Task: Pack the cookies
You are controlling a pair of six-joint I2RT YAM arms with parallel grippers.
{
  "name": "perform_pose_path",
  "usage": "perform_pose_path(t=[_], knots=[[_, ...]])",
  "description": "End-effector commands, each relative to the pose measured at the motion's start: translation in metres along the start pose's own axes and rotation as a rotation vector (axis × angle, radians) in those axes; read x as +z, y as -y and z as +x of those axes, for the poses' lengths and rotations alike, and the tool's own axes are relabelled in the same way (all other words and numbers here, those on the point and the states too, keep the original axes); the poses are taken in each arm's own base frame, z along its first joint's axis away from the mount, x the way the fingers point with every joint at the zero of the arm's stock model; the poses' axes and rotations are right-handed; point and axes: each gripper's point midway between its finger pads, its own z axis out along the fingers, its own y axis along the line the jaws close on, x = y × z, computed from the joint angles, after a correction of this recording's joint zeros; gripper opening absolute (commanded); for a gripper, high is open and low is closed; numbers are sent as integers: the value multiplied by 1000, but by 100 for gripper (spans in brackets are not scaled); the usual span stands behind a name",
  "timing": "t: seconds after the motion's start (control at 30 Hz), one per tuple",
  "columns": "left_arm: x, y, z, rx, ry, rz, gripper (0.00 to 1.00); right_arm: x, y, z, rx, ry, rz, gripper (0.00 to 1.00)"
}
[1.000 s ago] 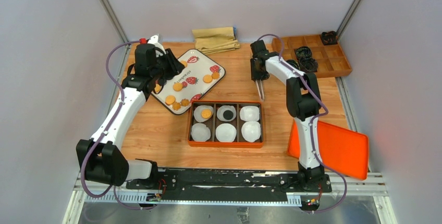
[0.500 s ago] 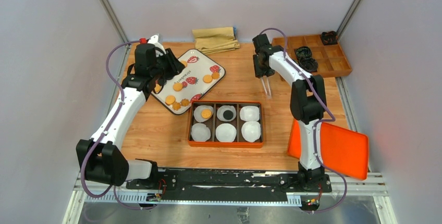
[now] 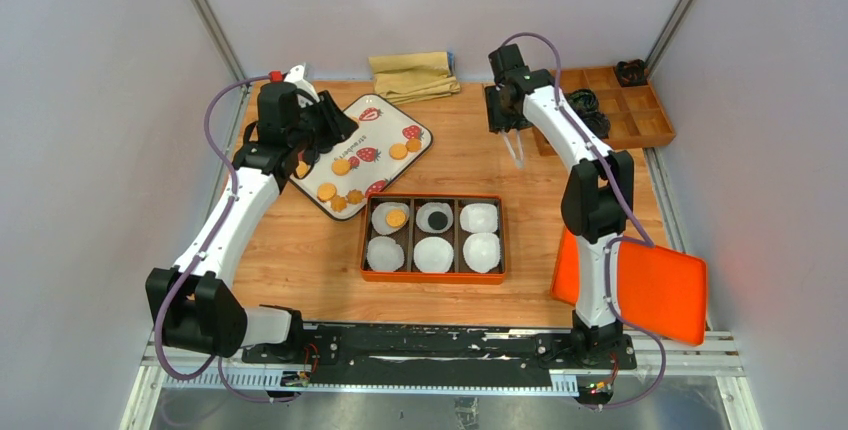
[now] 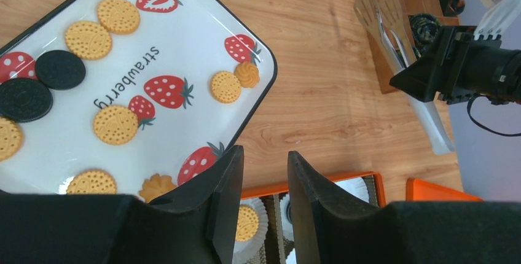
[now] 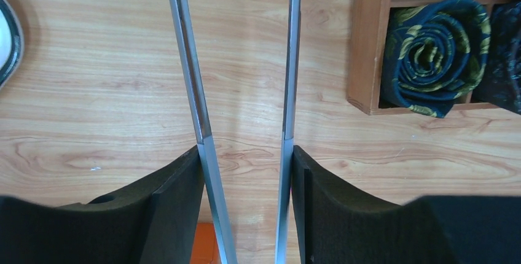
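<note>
meanwhile we drew the right gripper, clamped on the tongs, farther behind the box, blades spreading empty. our left gripper hung parted.

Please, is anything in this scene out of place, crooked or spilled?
Nothing is spilled: the cookies lie on the strawberry plate or in the paper cups of the box. Only the orange tray looks odd: it lies skewed at the near right and seems to jut past the edge of the table.
</note>
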Motion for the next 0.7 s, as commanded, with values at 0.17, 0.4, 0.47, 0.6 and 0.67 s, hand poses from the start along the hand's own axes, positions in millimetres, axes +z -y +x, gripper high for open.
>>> perform_pose_path(t=[0.17, 0.4, 0.47, 0.6, 0.67], knots=[[-6, 20, -15, 8, 37, 69, 39, 5, -7, 13, -36, -85, 0, 57], [-5, 19, -13, 8, 29, 71, 39, 6, -9, 14, -29, -89, -6, 60], [-5, 19, -13, 9, 29, 70, 39, 4, -8, 13, -25, -85, -6, 60], [-5, 19, -13, 9, 28, 70, 39, 0, -8, 16, -15, -88, -10, 60], [-5, 19, -12, 7, 25, 70, 39, -3, -11, 19, -10, -95, -27, 59]])
